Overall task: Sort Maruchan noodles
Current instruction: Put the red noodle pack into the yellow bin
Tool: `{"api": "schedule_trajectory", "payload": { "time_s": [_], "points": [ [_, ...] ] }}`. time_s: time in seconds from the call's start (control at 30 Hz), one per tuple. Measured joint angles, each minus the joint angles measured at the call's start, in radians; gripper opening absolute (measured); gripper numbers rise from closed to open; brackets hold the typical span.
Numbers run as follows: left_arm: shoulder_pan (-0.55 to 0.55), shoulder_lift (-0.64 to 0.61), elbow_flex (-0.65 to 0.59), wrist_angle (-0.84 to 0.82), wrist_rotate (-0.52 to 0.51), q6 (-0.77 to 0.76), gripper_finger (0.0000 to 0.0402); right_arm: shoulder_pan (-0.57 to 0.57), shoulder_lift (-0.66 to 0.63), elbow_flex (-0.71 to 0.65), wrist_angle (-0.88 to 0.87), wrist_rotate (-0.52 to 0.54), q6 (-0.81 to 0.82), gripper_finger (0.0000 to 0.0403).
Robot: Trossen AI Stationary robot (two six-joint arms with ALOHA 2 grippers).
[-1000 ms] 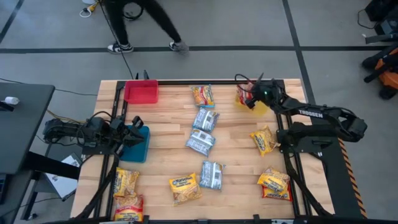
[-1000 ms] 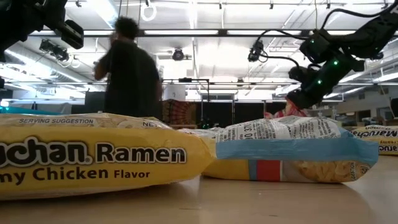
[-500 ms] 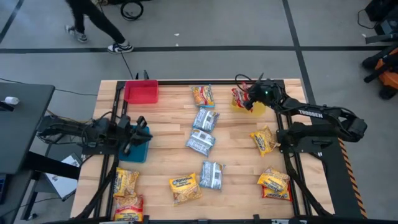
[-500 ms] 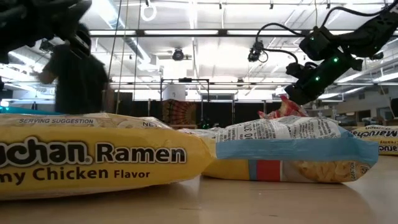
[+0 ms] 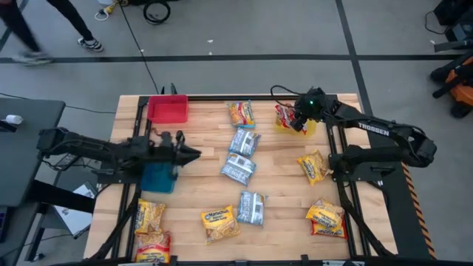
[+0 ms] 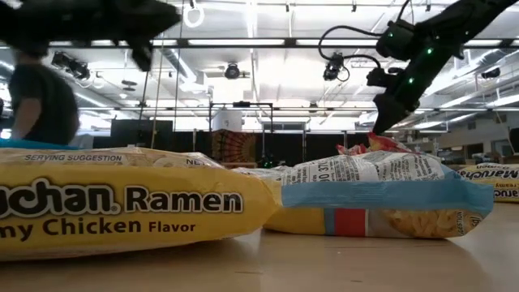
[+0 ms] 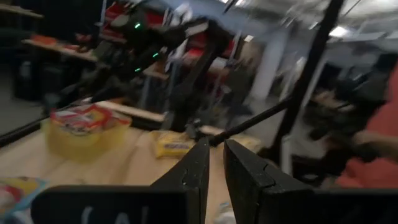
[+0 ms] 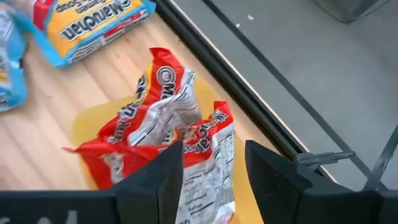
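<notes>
Red packets (image 8: 168, 140) half-hide yellow bin (image 8: 93, 121) below right end effector (image 8: 211, 165).

Wooden table (image 5: 273, 188), light slatted top. Red bin (image 5: 168, 109) at its far left corner; blue bin (image 5: 158, 178) at the left edge; yellow bin (image 8: 93, 121) at the far right corner. Person (image 6: 36, 101) on the grey floor beyond.
</notes>
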Motion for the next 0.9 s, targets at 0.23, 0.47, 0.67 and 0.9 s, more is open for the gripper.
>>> {"api": "schedule_trajectory", "payload": {
  "time_s": [0.23,0.47,0.67,0.9],
  "points": [
    [0.084,0.227,0.189,-0.057,0.066,0.085,0.0052,0.073,-0.047,0.032,-0.223,-0.07,0.129,0.0182],
    [0.153,0.373,0.28,-0.05,0.089,0.083,0.0052,0.127,-0.044,0.033,-0.177,-0.051,0.07,0.0232],
    [0.199,0.484,0.335,-0.047,0.092,0.014,0.0052,0.117,-0.045,0.033,-0.304,0.078,-0.033,0.0287],
    [0.288,0.695,0.537,-0.224,0.09,-0.028,0.0052,0.078,-0.038,0.033,-0.402,0.15,-0.032,0.0276]
  ]
}}
